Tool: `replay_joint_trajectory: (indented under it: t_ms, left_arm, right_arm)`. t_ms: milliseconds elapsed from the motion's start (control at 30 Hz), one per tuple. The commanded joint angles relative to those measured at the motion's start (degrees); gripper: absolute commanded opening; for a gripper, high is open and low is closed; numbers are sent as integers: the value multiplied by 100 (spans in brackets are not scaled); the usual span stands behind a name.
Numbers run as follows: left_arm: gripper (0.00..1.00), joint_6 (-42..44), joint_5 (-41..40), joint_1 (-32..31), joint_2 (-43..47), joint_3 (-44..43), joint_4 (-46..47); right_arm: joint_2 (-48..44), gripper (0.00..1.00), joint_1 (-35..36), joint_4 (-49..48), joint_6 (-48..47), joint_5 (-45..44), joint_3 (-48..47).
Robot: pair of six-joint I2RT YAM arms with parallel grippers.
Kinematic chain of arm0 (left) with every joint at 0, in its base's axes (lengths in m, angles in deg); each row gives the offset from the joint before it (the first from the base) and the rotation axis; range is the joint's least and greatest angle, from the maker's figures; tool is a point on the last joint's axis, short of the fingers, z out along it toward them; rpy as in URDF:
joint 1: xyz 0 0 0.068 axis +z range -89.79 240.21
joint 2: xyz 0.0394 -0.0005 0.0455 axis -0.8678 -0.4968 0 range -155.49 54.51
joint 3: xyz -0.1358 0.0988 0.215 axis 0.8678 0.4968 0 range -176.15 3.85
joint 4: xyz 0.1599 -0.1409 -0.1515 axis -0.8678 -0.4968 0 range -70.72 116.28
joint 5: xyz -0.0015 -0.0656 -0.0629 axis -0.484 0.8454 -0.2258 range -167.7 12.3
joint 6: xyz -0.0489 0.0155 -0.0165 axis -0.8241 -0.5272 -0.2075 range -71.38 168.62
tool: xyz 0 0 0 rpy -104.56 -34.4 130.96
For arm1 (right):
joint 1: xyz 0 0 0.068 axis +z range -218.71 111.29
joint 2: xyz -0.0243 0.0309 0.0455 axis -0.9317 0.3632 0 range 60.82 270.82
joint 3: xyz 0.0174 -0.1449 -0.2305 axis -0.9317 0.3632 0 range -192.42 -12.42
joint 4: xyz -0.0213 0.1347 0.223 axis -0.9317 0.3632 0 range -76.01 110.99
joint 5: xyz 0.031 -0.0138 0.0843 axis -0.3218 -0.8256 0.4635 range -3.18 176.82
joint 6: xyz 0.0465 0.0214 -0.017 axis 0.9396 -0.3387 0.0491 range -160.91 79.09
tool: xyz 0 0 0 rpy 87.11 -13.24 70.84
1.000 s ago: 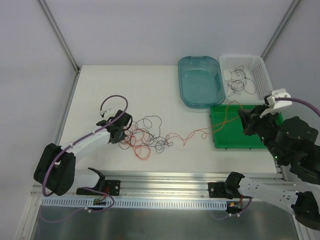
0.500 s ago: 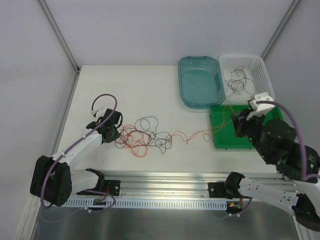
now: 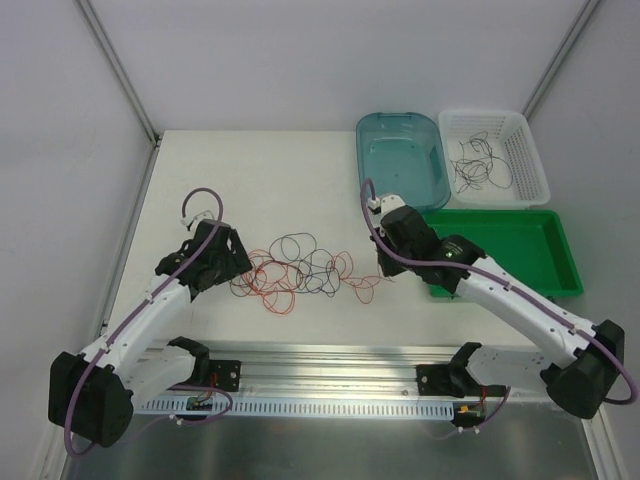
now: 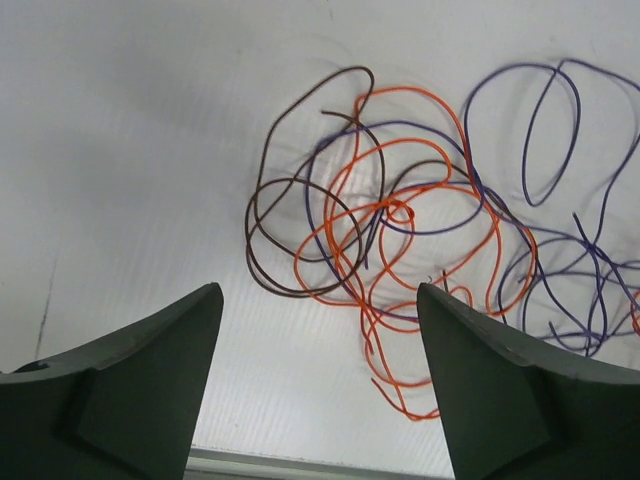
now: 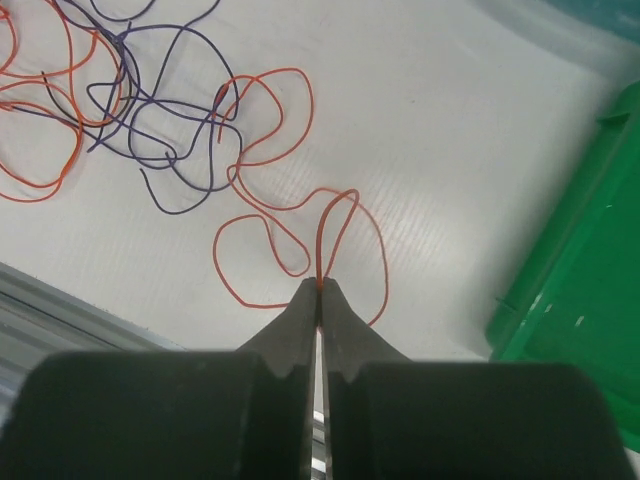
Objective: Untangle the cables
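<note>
- Right end effector (image 5: 320, 286) clenched on an orange strand of the cables (image 4: 397, 212) lying on the table (image 3: 250, 170).
- Left end effector (image 4: 318, 296) hung released, jaws apart, over them.

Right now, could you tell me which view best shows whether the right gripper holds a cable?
The right wrist view: the right gripper is shut on an orange cable loop. The top view shows it only at the right end of the tangle, grip hidden. The left wrist view misses it.
</note>
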Motion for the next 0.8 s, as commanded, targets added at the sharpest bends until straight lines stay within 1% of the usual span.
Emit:
replay_joint_trajectory:
  t_ms: [0,33,100,167,233,300,333,400,433,500,533,667,767]
  left_arm:
    - [80,299,540,21,-39,-216,-48]
    - [86,351,680,13,-153,-260,-21]
    - [89,475,1163,-22,-337,-453,31]
    - [91,440,1358,-180,-689,-594,75]
    - [91,274,1358,-715,-1022,-849,154]
    - [91,106,983,-1128,-1260,-1155,207]
    - [91,19,885,-1487,-1548,-1262,233]
    - [91,-350,648,-1726,-1857,-1560,243]
    - [91,-595,586,-1902,-2146,-1657,286]
    - [91,-781,340,-2131,-2455,-2007,313]
    - [91,-852,147,-2341,-2796,-2158,330]
    - [90,-984,-39,-2658,-3694,-2940,330]
    - [88,-1308,-258,-2703,-4126,-3047,330]
  right_arm:
    - [276,1,-270,-465,420,712,182]
    - [434,1,-296,-465,455,747,278]
    - [584,1,-332,-482,552,817,358]
    - [664,1,-332,-552,605,949,463]
    - [629,1,-323,-605,631,1037,525]
    - [497,1,-323,-649,631,1081,595]
    - [453,1,-332,-641,631,1064,613]
    - [322,1,-323,-615,614,1064,613]
    - [286,1,-314,-614,622,1064,622]
    - [190,1,-297,-658,631,1134,665]
    - [163,1,-279,-676,649,1160,674]
    - [58,1,-165,-667,658,1169,666]
    - [-92,1,-42,-615,649,1091,631]
